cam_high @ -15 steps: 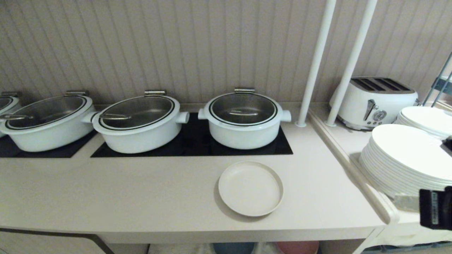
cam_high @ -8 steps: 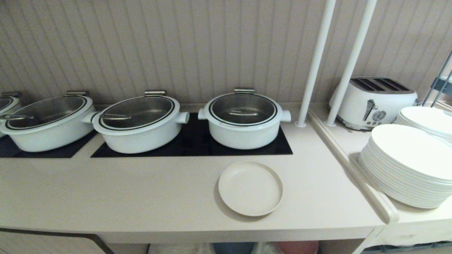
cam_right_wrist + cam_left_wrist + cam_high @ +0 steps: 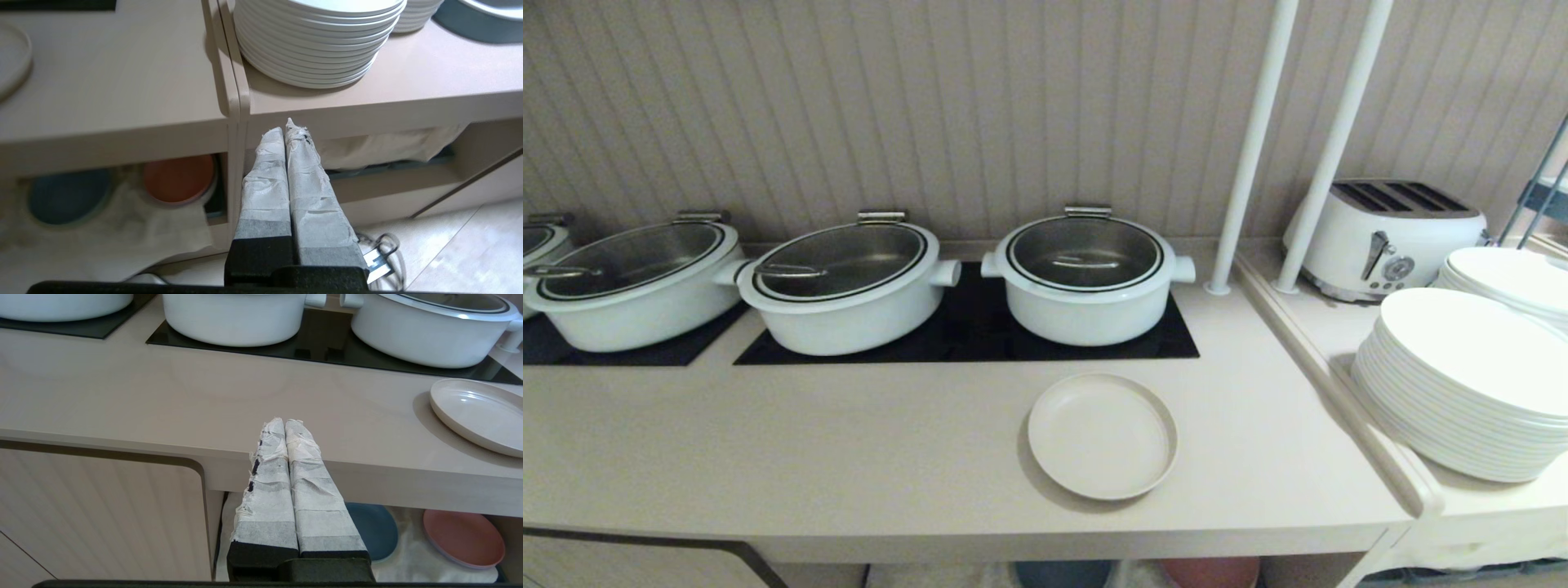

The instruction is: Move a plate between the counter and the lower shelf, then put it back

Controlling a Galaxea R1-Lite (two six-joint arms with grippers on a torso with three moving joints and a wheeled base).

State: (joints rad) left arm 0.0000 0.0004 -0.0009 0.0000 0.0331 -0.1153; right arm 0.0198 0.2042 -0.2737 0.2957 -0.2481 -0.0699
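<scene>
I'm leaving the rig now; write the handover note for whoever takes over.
Left claw: shut, empty, parked in front of the counter edge.
Right claw: shut, empty, low in front of the side ledge, below the stacked white plates.
Cream plate: flat on the counter before the right-hand pot.
Lower shelf: holds only a blue plate and a pink plate.
Done: cannot tell from here.
Left: confirm whether the shelf trip is finished.

buffet kitchen | pots on hob | toaster | stacked plates
</scene>
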